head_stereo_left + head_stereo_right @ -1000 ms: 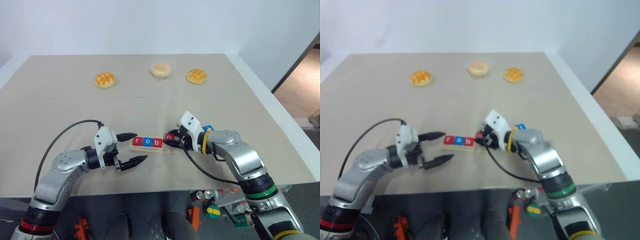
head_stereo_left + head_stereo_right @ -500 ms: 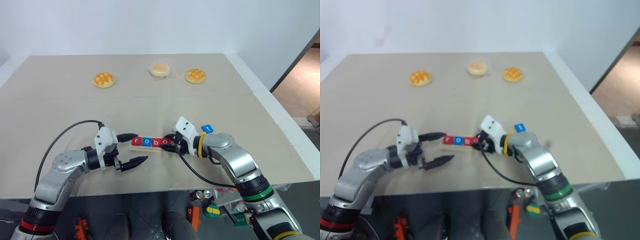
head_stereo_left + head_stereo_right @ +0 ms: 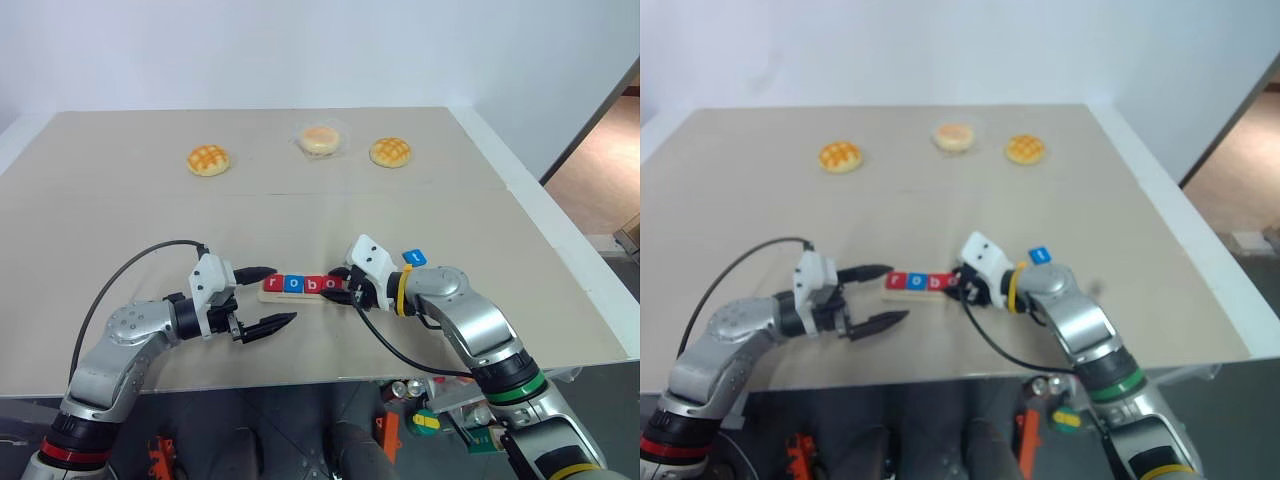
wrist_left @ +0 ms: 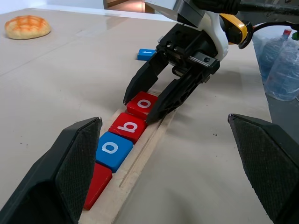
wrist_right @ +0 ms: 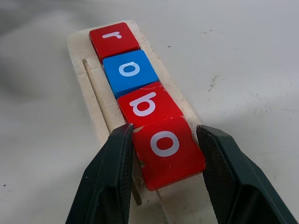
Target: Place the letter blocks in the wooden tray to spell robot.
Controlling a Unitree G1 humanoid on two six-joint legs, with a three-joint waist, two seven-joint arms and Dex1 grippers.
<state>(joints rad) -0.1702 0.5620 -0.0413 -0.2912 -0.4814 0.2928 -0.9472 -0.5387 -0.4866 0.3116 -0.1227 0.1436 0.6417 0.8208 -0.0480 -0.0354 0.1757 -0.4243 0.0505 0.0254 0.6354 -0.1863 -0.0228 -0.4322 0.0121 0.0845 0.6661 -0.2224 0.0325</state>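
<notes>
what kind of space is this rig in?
Probably a lab or test room, not a home: a large bare beige table against a plain white wall, buns laid out like props, water bottles and oddments on the floor.

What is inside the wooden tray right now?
Four letter blocks sit in the wooden tray: red r, blue o, red b and red o, the last between the right gripper fingers. The tray's near end is covered by that block and gripper.
</notes>
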